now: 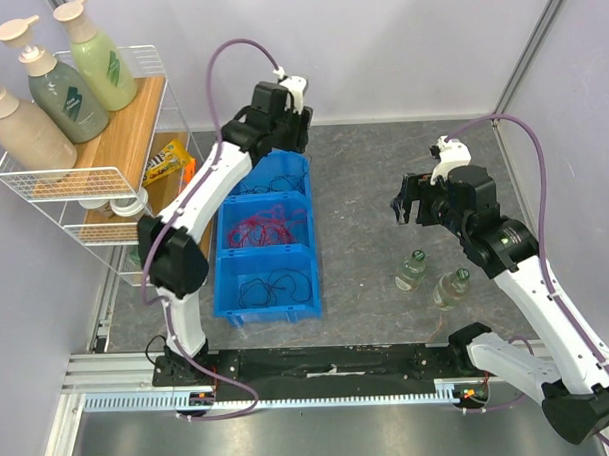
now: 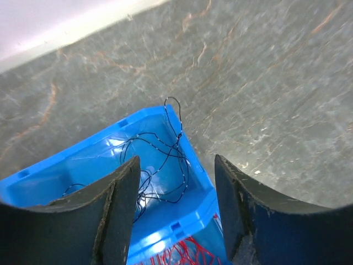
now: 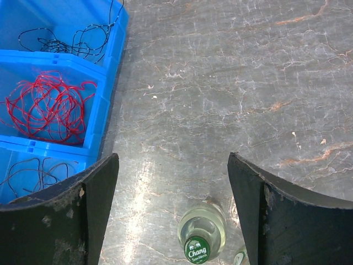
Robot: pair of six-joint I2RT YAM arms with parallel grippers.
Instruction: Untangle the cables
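Note:
A blue three-compartment bin point(image 1: 221, 253) holds the cables. Red cables point(image 1: 268, 229) lie in the middle compartment; they also show in the right wrist view point(image 3: 47, 107). Black cables lie loose in the far compartment point(image 2: 160, 152) and in the near one point(image 1: 274, 285). One black loop point(image 2: 175, 107) hangs over the right rim. My left gripper point(image 2: 176, 215) is open and empty, held above the far compartment. My right gripper point(image 3: 174, 210) is open and empty, held above the bare table right of the bin.
Two green-capped glass bottles point(image 1: 413, 268) point(image 1: 453, 286) stand on the table below my right gripper; one shows in the right wrist view point(image 3: 201, 237). A wire shelf point(image 1: 93, 175) with three pump bottles point(image 1: 65, 91) stands at far left. The grey back wall is close.

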